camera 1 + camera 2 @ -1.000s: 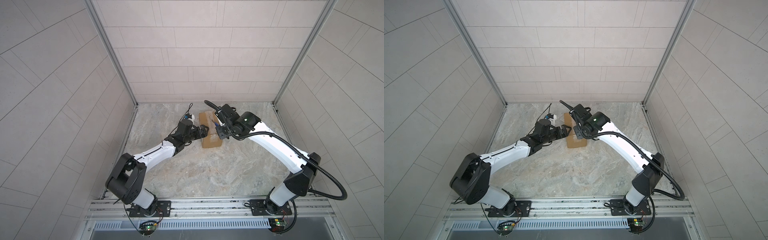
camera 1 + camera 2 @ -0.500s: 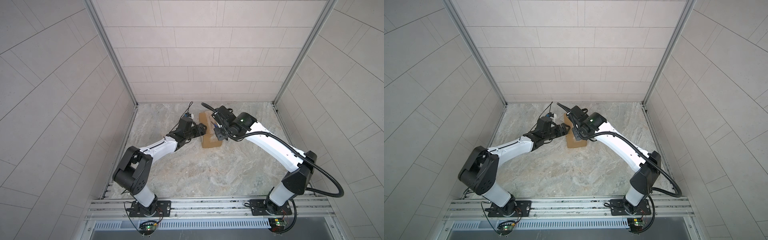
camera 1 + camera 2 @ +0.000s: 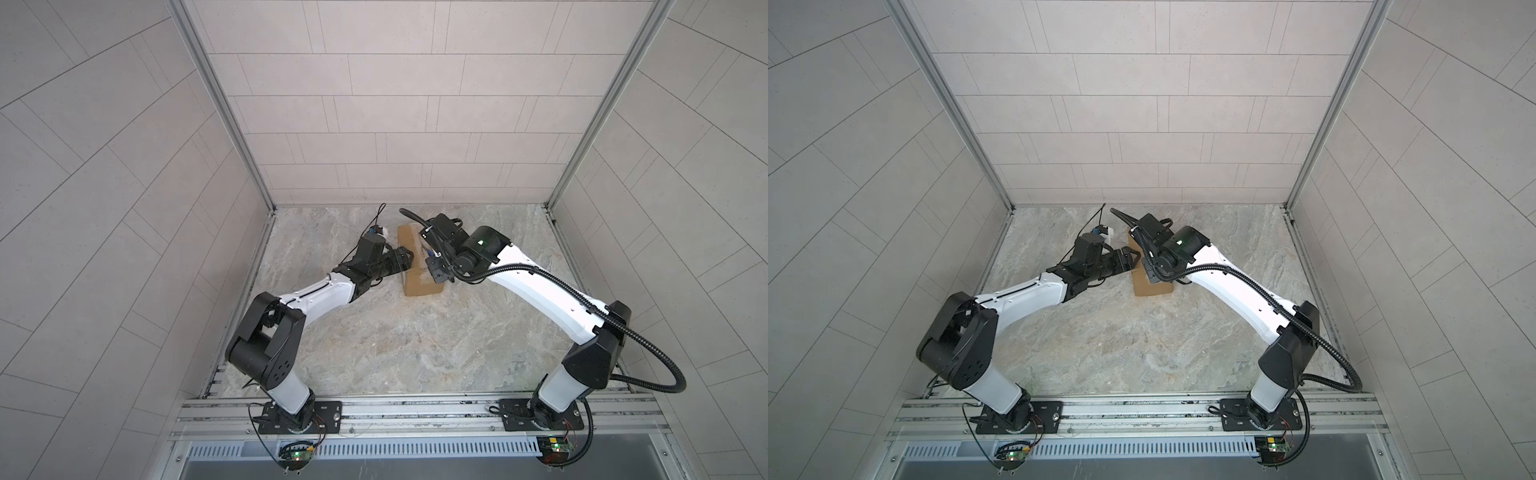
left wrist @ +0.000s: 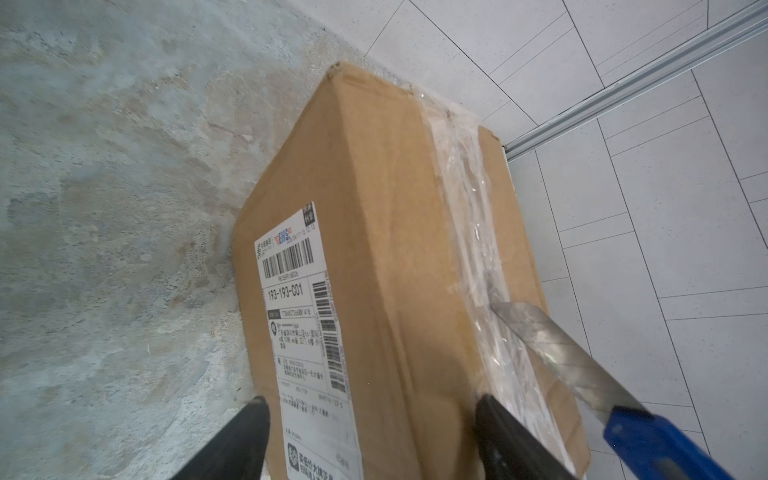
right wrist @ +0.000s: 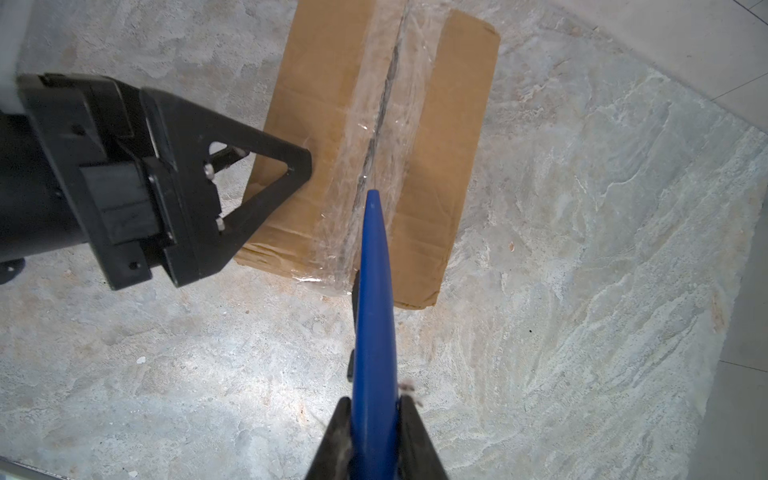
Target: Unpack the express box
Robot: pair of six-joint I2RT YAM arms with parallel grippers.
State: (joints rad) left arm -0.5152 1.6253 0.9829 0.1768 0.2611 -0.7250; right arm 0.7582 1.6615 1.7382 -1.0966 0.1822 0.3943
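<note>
The right gripper [image 5: 376, 403] pinches a blue-handled knife [image 5: 374, 291] onto the taped brown cardboard express box [image 4: 395, 249], which the spread left gripper [image 4: 370, 401] straddles.

Under me: floor [image 3: 395, 340], stone slab, grey-beige, marbled, w/ rusty blotches when seen close up. Round me on three sides: walls [image 3: 395, 124], pale oblong tiles, thin dark joints. Two metal posts at the back corners, one on each side [image 3: 224, 112] [image 3: 601, 112], both leaning outward in both top views. Front edge: slotted metal rail [image 3: 415, 409] running side to side. Just below it a vent grille [image 3: 415, 449], one long row of slits. The knife [image 4: 582, 370]: blue handle, grey blade out, slanted score lines across it.
</note>
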